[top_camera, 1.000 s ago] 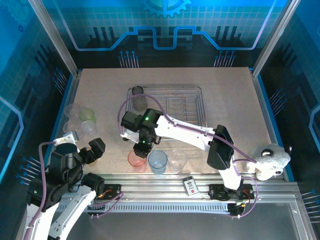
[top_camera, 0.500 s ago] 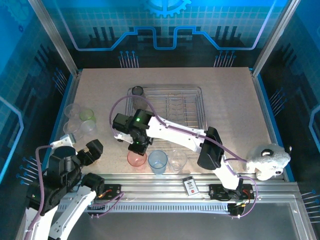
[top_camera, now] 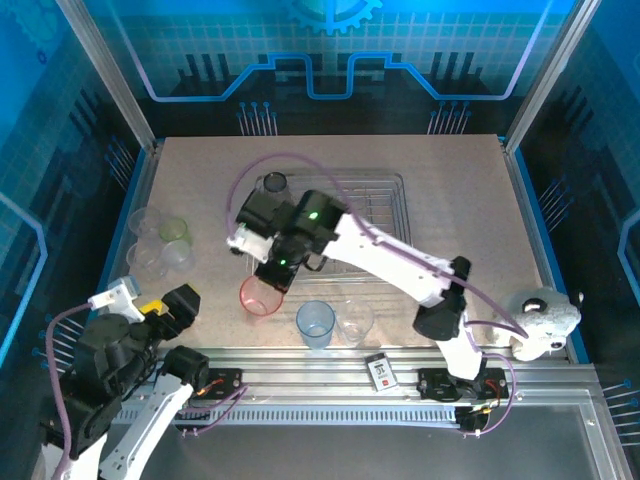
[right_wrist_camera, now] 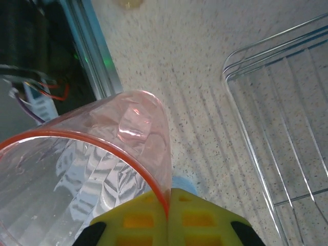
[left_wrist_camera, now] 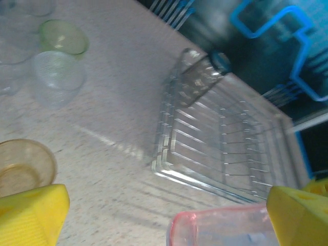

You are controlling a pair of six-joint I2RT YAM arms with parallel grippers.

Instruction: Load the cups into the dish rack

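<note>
— Where is the right gripper (top_camera: 272, 280)?

— Left of centre in the top view, just below the dish rack's (top_camera: 336, 178) lower-left corner. The wrist view shows its yellow fingers (right_wrist_camera: 197, 218) pinched together on the rim of the pink cup (top_camera: 260, 297), one inside the wall and one outside. The cup hangs tilted, its mouth facing up toward the overhead camera.

— And the left gripper (top_camera: 178, 303)?

— At lower left of the top view, jaws spread wide and holding nothing. Its own camera looks between them at the rack and the pink cup's rim.

— The other cups?

— A smoky grey cup (top_camera: 275, 183) sits in the rack's upper-left corner. A blue cup (top_camera: 315, 322) and a clear cup (top_camera: 355, 320) stand side by side on the table below the rack. At the left edge stands a cluster: a green cup (top_camera: 174, 229) with several clear ones around it. An amber cup (left_wrist_camera: 20, 166) shows at lower left of the left wrist view.
</note>
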